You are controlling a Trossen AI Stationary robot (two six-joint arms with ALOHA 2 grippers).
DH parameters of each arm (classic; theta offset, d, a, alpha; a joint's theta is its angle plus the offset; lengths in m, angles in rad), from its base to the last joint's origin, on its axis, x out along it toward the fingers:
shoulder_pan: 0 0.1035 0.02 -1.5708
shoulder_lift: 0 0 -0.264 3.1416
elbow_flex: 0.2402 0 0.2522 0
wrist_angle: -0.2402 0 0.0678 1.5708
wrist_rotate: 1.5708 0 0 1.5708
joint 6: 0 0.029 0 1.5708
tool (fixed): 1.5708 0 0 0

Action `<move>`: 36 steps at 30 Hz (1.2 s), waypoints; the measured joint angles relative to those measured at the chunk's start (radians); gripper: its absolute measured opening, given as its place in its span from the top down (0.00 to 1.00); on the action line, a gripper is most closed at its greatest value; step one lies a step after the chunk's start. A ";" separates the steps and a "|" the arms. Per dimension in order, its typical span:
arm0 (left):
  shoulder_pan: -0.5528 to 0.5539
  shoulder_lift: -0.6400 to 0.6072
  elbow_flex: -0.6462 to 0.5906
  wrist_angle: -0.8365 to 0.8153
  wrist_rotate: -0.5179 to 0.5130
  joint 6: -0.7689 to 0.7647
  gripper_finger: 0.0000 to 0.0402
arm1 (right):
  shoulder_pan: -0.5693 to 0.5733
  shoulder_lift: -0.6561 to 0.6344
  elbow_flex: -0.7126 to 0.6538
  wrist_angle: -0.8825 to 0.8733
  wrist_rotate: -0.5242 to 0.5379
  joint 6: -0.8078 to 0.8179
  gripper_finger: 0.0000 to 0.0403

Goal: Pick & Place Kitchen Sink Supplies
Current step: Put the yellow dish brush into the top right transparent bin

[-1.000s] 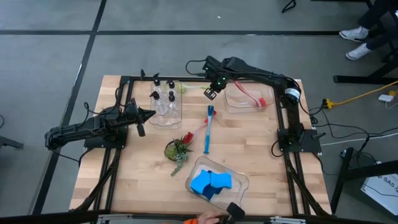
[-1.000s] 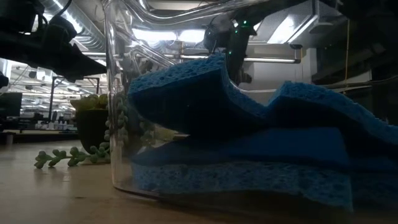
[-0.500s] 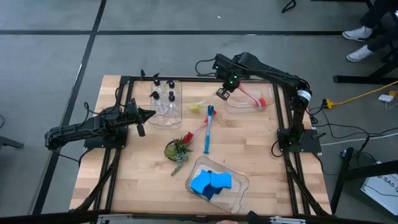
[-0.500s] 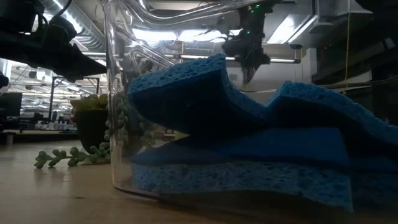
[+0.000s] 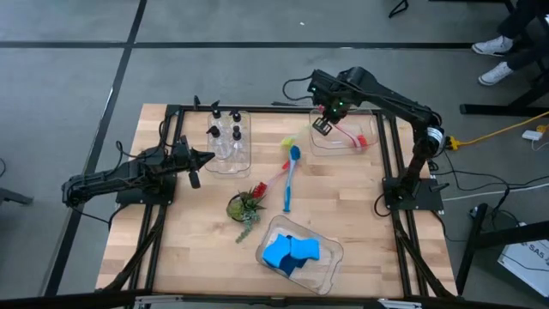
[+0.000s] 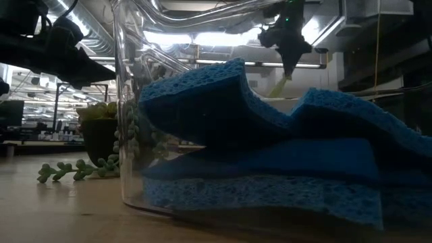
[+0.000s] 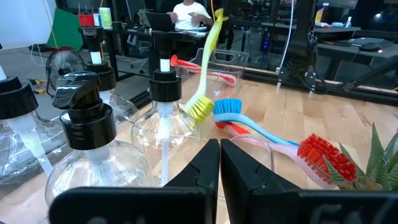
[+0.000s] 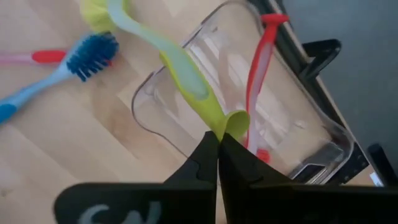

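Note:
My right gripper (image 5: 322,125) is at the far side, by the near-left corner of the clear brush bin (image 5: 345,148), and it is shut on the yellow-green brush (image 5: 302,135). A red brush (image 8: 261,68) lies inside that bin. A blue brush (image 5: 287,180) and a red-bristled brush (image 5: 270,181) lie crossed on the table. Clear pump bottles (image 5: 226,136) stand in the far-left bin. Blue sponges (image 5: 290,252) are stacked in the near bin. My left gripper (image 5: 208,155) is shut and waits beside the bottle bin. My right gripper pinches the yellow-green brush by the free end of its handle (image 8: 229,122) between the two fingertips, coming from above. The brush hangs tilted below the fingers, lifted, with its bristle head (image 7: 200,107) lowest, above the blue brush's head (image 7: 227,107).
A small potted plant (image 5: 247,204) stands mid-table, beside the head of the red-bristled brush. The bottle bin (image 5: 240,166) sits just in front of my left gripper. The black frame rails (image 5: 274,108) run along the table's far edge. People and desks show in the room beyond.
My right gripper has moved steadily toward the table's right edge, from beside the bottle bin to the brush bin's corner, staying shut. The yellow-green brush has travelled with it, hanging below, and its head now hangs over the blue brush's head.

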 joint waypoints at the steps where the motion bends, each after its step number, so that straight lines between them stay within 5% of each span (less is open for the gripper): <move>1: 0.000 0.000 0.000 0.000 0.000 0.000 0.98 | 0.000 -0.012 0.000 0.006 0.001 0.002 0.99; 13: 0.000 0.000 0.000 0.000 0.000 0.000 0.97 | -0.006 -0.193 0.000 -0.034 0.013 0.077 0.99; 25: 0.000 0.000 0.000 0.000 0.000 0.000 0.97 | -0.032 -0.349 0.001 -0.041 0.211 0.130 0.99; 36: 0.000 0.000 0.000 0.000 0.000 0.000 0.97 | -0.052 -0.373 0.001 -0.055 0.244 0.098 0.99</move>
